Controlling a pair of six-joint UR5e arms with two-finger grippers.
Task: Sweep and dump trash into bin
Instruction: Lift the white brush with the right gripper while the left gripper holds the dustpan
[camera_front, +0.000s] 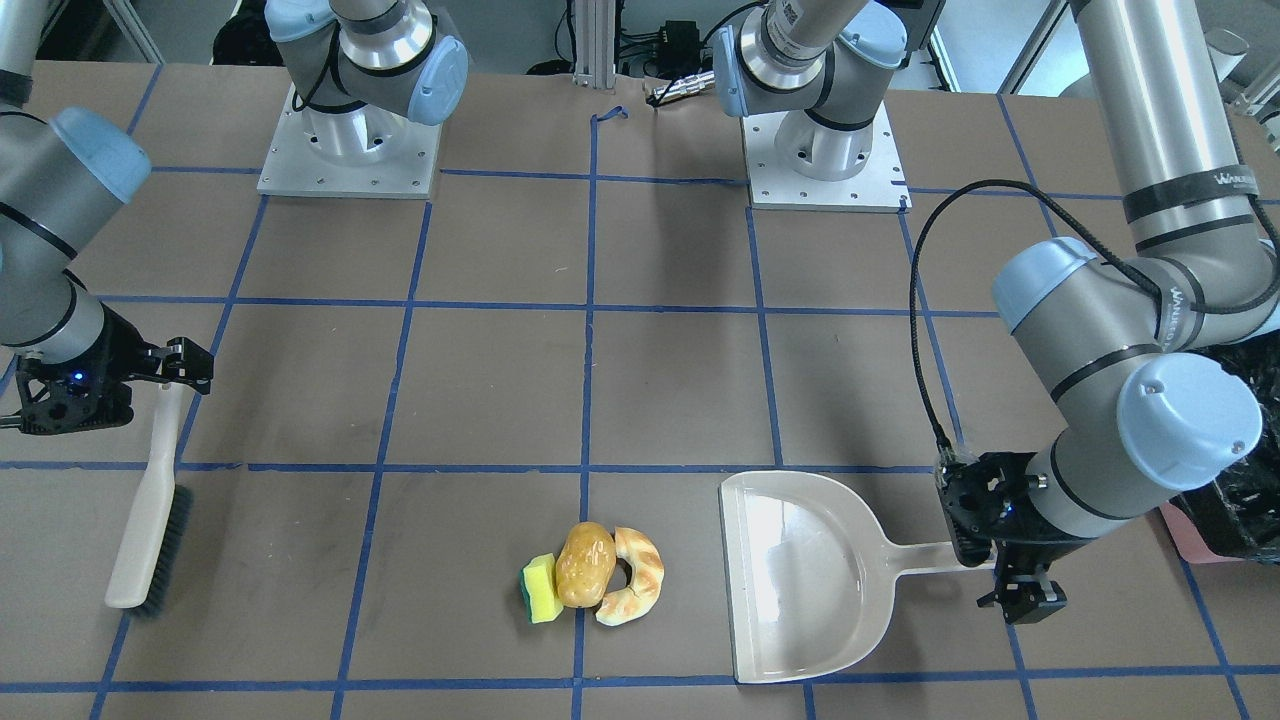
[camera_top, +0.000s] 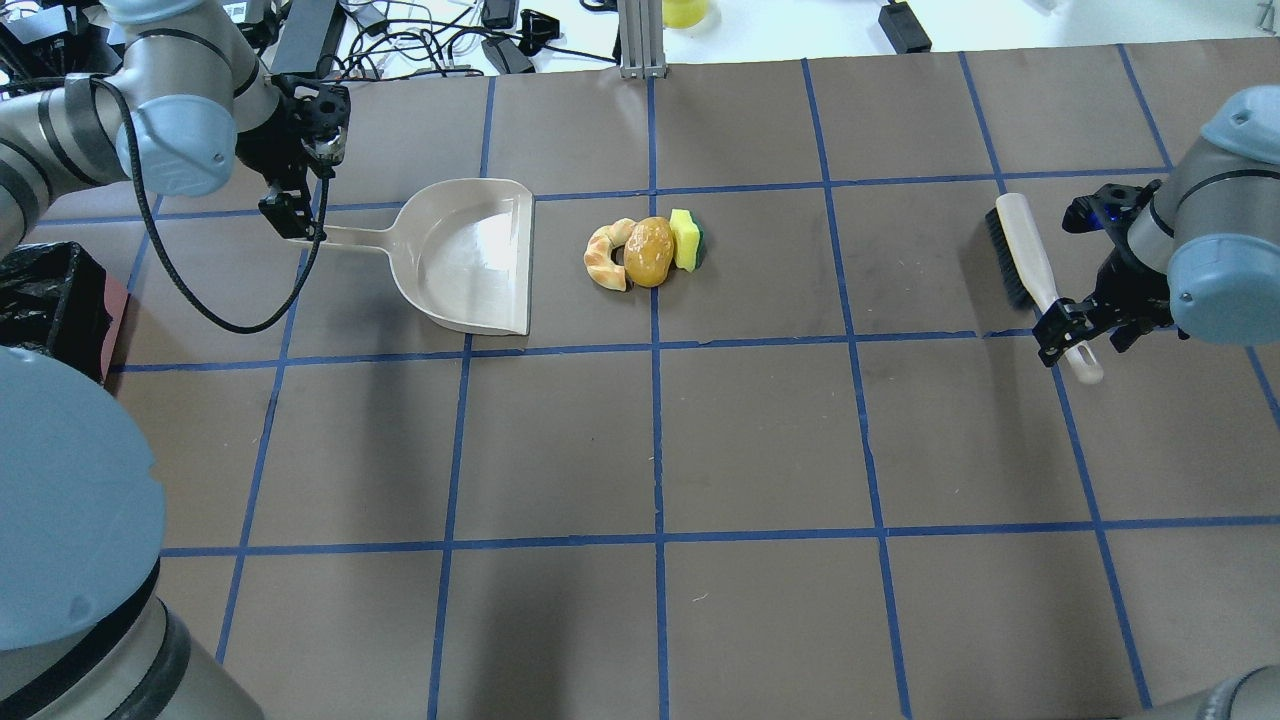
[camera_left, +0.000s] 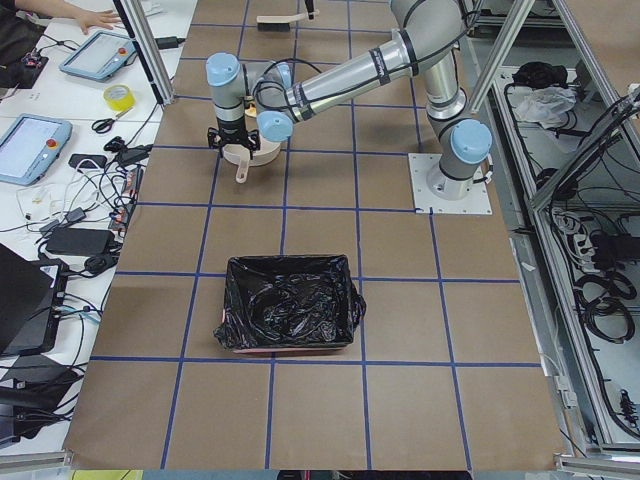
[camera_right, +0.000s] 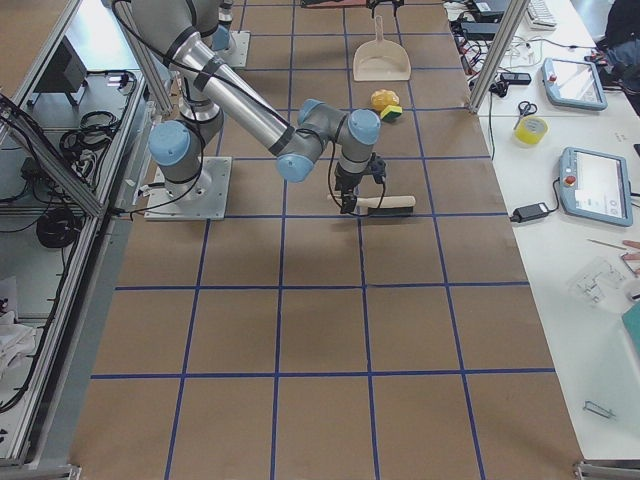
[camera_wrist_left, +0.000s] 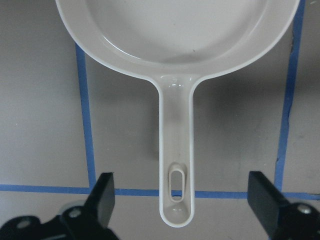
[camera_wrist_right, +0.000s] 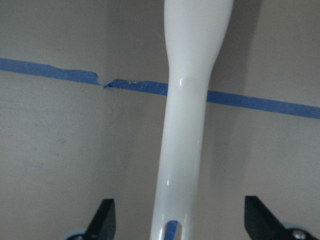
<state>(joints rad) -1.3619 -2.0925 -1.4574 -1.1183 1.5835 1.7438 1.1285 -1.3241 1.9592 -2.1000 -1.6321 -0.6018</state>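
The trash lies together on the table: a yellow sponge (camera_front: 541, 588), a golden-brown potato (camera_front: 585, 565) and a tan croissant piece (camera_front: 635, 590). The beige dustpan (camera_front: 800, 580) lies beside the croissant, its mouth toward the trash. My left gripper (camera_top: 305, 185) hovers open over the end of the dustpan handle (camera_wrist_left: 175, 150), a finger on each side, not touching it. My right gripper (camera_top: 1085, 335) is open over the handle (camera_wrist_right: 185, 140) of the white brush (camera_front: 150, 520), which lies flat. The bin (camera_left: 290, 315), lined in black plastic, stands at my left.
The bin's edge (camera_top: 50, 300) shows beside my left arm, a grid square from the dustpan. Both arm bases (camera_front: 350, 150) are bolted at the robot's side of the table. Blue tape lines grid the brown surface. Operators' tablets and tools lie on a side bench (camera_right: 590, 180).
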